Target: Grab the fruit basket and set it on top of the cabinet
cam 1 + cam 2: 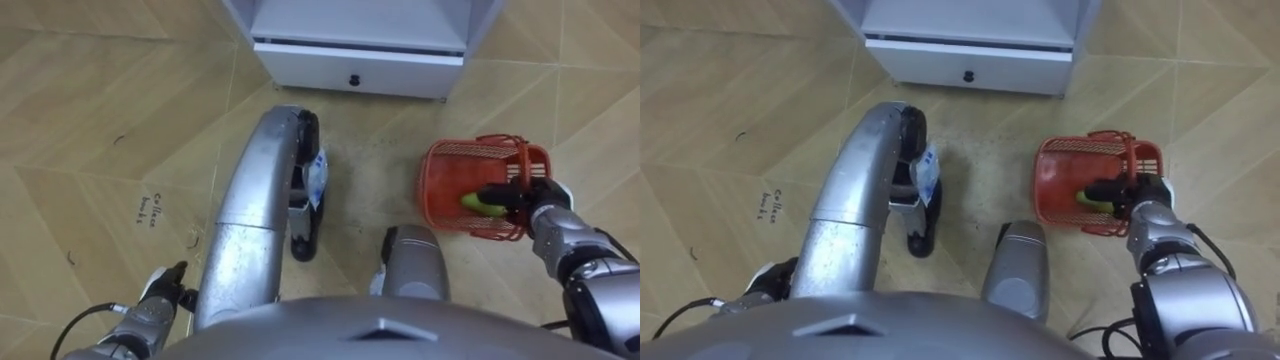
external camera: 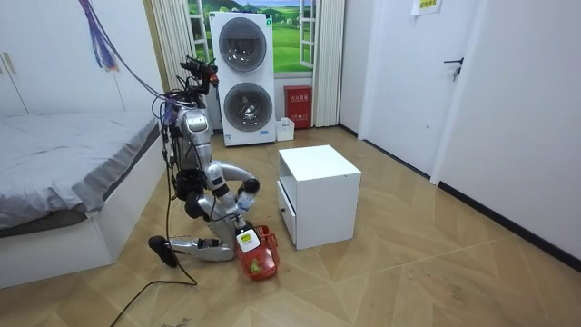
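Kneels low on the wooden floor (image 1: 90, 120) in front of a white cabinet (image 1: 360, 25), facing its shut drawer (image 1: 300, 62) (small dark knob (image 1: 353, 79) in the middle).

Reaches out to the right with the right hand (image 1: 530, 200) and hooks the dark fingers (image 1: 500, 192) round the handle of the fruit basket (image 1: 450, 175) on its right side.

Has the red mesh basket low beside the right knee, near the cabinet's right front corner but apart from it. Cannot tell from the eye views whether resting on the floor or just clear of it. Shows it tilted in the room view, down at the knees, between the kneeling body and the cabinet.

Carries one green fruit (image 1: 472, 203) inside, against the wall nearest the hand and just under the fingers.

Holds the left hand (image 1: 162, 290) low at the lower left, beside the left thigh and well apart from the basket. Keeps it spread open.

Kneels, in the room view, with a bed (image 2: 64, 173) on the room view's left and two stacked washing machines (image 2: 243, 77) further back under a window (image 2: 295, 36).
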